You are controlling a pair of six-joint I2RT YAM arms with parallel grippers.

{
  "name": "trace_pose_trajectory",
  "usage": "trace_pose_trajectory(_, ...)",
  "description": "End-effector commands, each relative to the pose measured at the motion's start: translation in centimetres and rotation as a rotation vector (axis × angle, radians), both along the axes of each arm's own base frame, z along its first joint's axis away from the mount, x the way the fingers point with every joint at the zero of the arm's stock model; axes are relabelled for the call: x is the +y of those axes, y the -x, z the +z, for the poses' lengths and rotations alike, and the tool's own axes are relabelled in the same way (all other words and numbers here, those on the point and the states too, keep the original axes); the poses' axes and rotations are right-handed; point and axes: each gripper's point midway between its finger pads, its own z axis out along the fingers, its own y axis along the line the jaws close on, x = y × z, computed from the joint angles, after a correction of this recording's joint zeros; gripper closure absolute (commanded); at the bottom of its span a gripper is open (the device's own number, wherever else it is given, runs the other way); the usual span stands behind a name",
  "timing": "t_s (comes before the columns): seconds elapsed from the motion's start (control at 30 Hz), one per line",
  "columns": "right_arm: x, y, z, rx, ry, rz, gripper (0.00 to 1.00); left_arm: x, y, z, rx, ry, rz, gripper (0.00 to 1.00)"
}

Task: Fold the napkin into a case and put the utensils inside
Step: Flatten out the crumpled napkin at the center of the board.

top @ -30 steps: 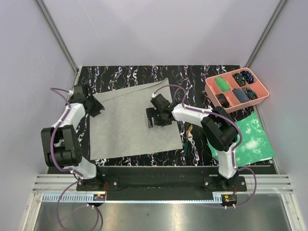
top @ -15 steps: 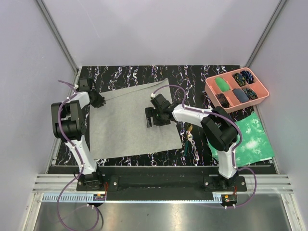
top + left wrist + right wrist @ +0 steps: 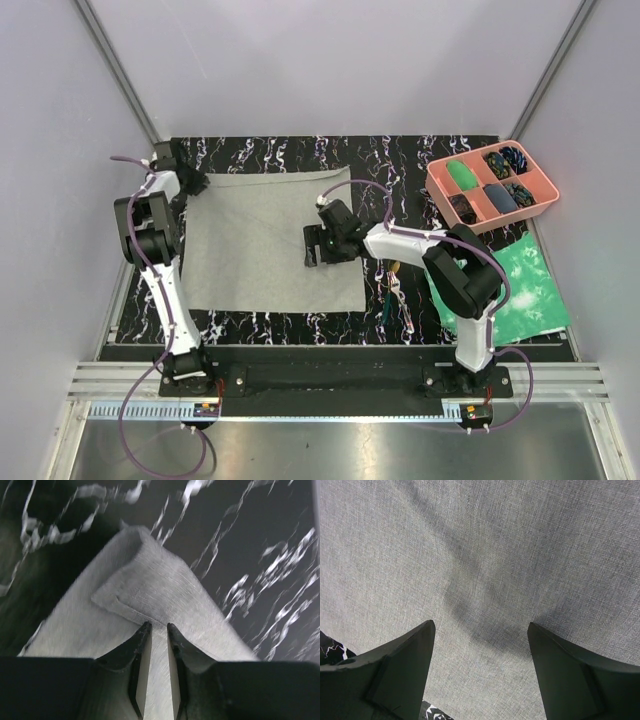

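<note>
At the far-left napkin [image 3: 270, 240] corner, the outstretched left arm's [image 3: 150, 215] fingers [image 3: 132, 652] are slightly apart.

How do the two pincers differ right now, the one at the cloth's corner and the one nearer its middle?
The left pincer has its jaws nearly together, at the far left corner of the napkin; the right pincer stands wide open, holding nothing. The left is at the cloth's edge, the right over its inner part. Both are dark, two-fingered and above the same cloth.
</note>
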Motion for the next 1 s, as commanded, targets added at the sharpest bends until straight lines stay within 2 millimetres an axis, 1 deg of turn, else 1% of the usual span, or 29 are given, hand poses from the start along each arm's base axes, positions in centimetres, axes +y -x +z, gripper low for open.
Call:
trace_pose_trajectory(0.0,-3.4,4.2,-3.5,0.158,0.120,-0.008,0.16,2.4,-5.7,3.4,-0.174,0.063,0.029,0.76)
trace_pose_trajectory(0.03,-3.5,4.2,-3.4,0.155,0.121,-0.013,0.16,2.1,-7.2,6.1,-0.249,0.080,0.002,0.77)
trace_pose_trajectory(0.1,-4.0,4.2,-3.5,0.150,0.133,-0.026,0.16,1.4,-8.2,9.8,-0.358,0.105,-0.016,0.77)
trace_pose_trajectory(0.13,-4.0,4.3,-3.6,0.151,0.136,-0.029,0.16,0.7,-8.3,13.6,-0.463,0.100,-0.045,0.77)
trace_pose_trajectory(0.2,-3.8,4.0,-3.4,0.145,0.132,-0.032,0.15,-0.8,-7.8,17.0,-0.542,0.088,-0.081,0.73)
trace_pose_trajectory(0.23,-3.7,3.8,-3.1,0.136,0.127,-0.032,0.15,-1.7,-7.1,19.9,-0.607,0.078,-0.119,0.71)
trace_pose_trajectory(0.27,-3.6,3.4,-2.7,0.122,0.124,-0.034,0.14,-2.6,-6.6,20.8,-0.617,0.067,-0.145,0.70)
trace_pose_trajectory(0.3,-3.4,3.2,-2.5,0.115,0.122,-0.035,0.14,-3.0,-6.0,21.2,-0.608,0.067,-0.155,0.69)
trace_pose_trajectory(0.33,-3.3,2.7,-2.2,0.106,0.116,-0.041,0.13,-3.6,-4.8,21.8,-0.582,0.070,-0.163,0.69)
trace_pose_trajectory(0.37,-3.0,1.9,-1.4,0.088,0.102,-0.051,0.13,-4.2,-4.1,21.8,-0.566,0.066,-0.174,0.69)
trace_pose_trajectory(0.4,-2.9,1.4,-1.1,0.079,0.102,-0.057,0.12,-4.6,-2.7,19.4,-0.488,0.083,-0.166,0.69)
trace_pose_trajectory(0.43,-2.8,0.9,-0.6,0.065,0.101,-0.063,0.12,-5.1,-1.3,20.4,-0.491,0.081,-0.166,0.69)
trace_pose_trajectory(0.47,-2.5,-0.4,0.5,0.031,0.090,-0.078,0.11,-6.2,-0.2,19.8,-0.471,0.087,-0.172,0.69)
trace_pose_trajectory(0.5,-2.5,-0.8,1.0,0.023,0.090,-0.074,0.08,-7.0,1.7,16.5,-0.396,0.101,-0.169,0.68)
trace_pose_trajectory(0.53,-2.6,-1.6,1.5,-0.002,0.099,-0.085,0.07,-7.7,3.0,17.3,-0.404,0.083,-0.167,0.68)
trace_pose_trajectory(0.57,-2.1,-2.7,2.8,-0.039,0.085,-0.086,0.06,-9.3,4.1,16.4,-0.382,0.067,-0.196,0.68)
trace_pose_trajectory(0.6,-2.1,-3.3,2.7,-0.050,0.103,-0.071,0.03,-9.4,6.1,14.6,-0.333,0.049,-0.174,0.67)
trace_pose_trajectory(0.63,-2.1,-3.8,2.9,-0.058,0.111,-0.065,0.00,-10.0,7.2,13.5,-0.308,0.048,-0.173,0.67)
trace_pose_trajectory(0.67,-1.9,-5.4,4.3,-0.093,0.110,-0.080,0.00,-10.8,8.3,12.5,-0.282,0.071,-0.169,0.67)
trace_pose_trajectory(0.7,-2.2,-5.6,3.7,-0.086,0.142,-0.066,0.00,-11.1,10.4,10.1,-0.223,0.082,-0.151,0.66)
trace_pose_trajectory(0.73,-2.1,-6.2,4.0,-0.095,0.140,-0.066,0.00,-12.1,11.3,9.1,-0.196,0.100,-0.149,0.67)
trace_pose_trajectory(0.77,-1.7,-7.1,4.7,-0.110,0.124,-0.063,0.00,-12.7,12.3,7.8,-0.165,0.097,-0.152,0.67)
trace_pose_trajectory(0.8,-1.8,-7.6,4.1,-0.101,0.133,-0.062,0.00,-13.0,13.7,6.0,-0.120,0.090,-0.150,0.68)
trace_pose_trajectory(0.83,-1.2,-8.4,4.8,-0.116,0.115,-0.059,0.00,-13.1,14.4,5.2,-0.096,0.087,-0.157,0.69)
trace_pose_trajectory(0.87,-1.2,-8.8,4.7,-0.116,0.120,-0.059,0.00,-13.1,15.0,4.4,-0.072,0.084,-0.150,0.69)
trace_pose_trajectory(0.9,-1.2,-9.2,3.9,-0.109,0.134,-0.057,0.00,-13.6,16.2,3.2,-0.037,0.078,-0.156,0.69)
trace_pose_trajectory(0.93,-1.1,-9.6,3.9,-0.113,0.134,-0.053,0.00,-13.9,16.8,2.7,-0.025,0.073,-0.171,0.69)
trace_pose_trajectory(0.97,-0.6,-10.2,4.5,-0.132,0.125,-0.048,0.00,-14.0,17.2,2.4,-0.013,0.067,-0.176,0.69)
